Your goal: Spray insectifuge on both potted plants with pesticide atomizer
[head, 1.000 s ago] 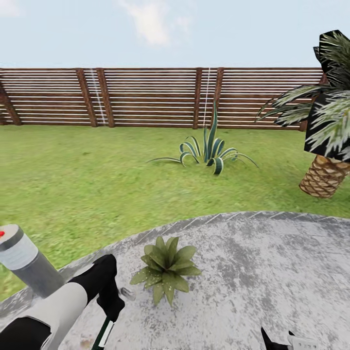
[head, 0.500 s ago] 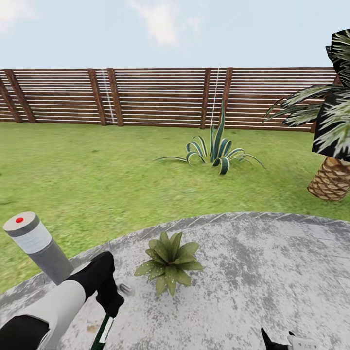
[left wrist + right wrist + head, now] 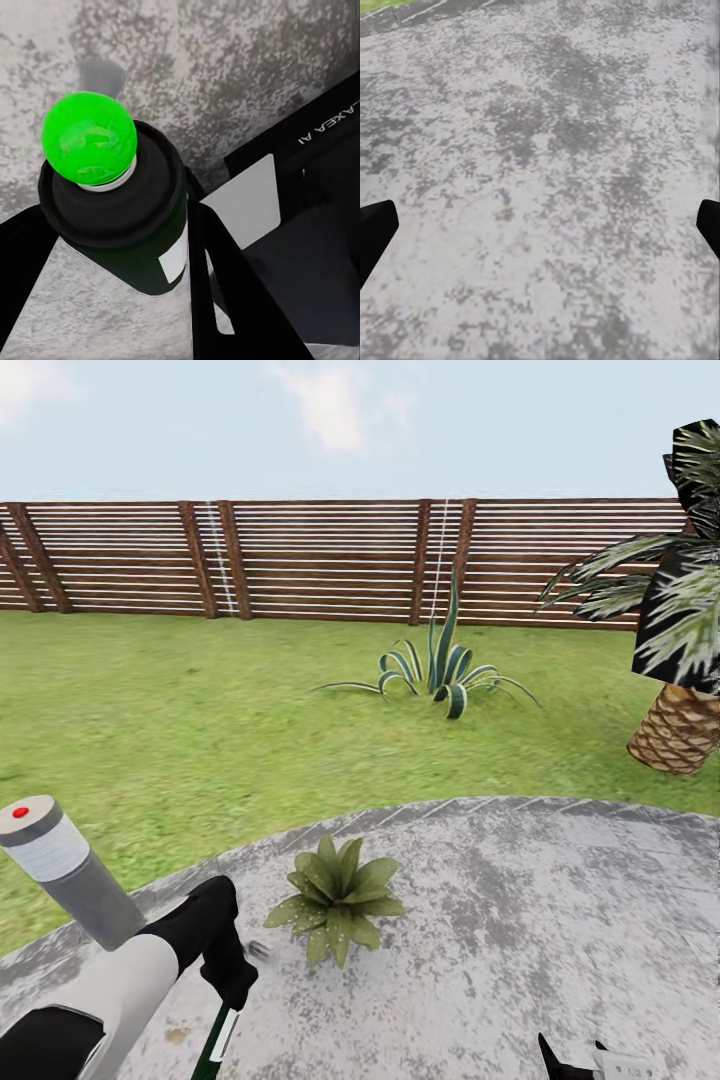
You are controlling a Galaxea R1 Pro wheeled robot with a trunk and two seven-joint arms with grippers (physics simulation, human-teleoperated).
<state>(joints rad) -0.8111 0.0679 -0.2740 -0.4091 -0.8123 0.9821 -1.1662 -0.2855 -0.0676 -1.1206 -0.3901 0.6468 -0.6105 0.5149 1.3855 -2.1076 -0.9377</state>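
Left tool (image 3: 112, 247) grips the pesticide atomizer (image 3: 120, 202).
Right tool (image 3: 540, 225) spread over patio (image 3: 520, 920); potted plant (image 3: 335, 900) nearby.

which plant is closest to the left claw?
The low rosette on the patio, just beside the left claw; agave and palm stand far off on grass.

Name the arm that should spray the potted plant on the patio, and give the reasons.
Left. Its pincer is shut on the pesticide atomizer, and in the head view it sits beside the potted plant. The right pincer is open and empty over bare patio paving, farther from the plant.
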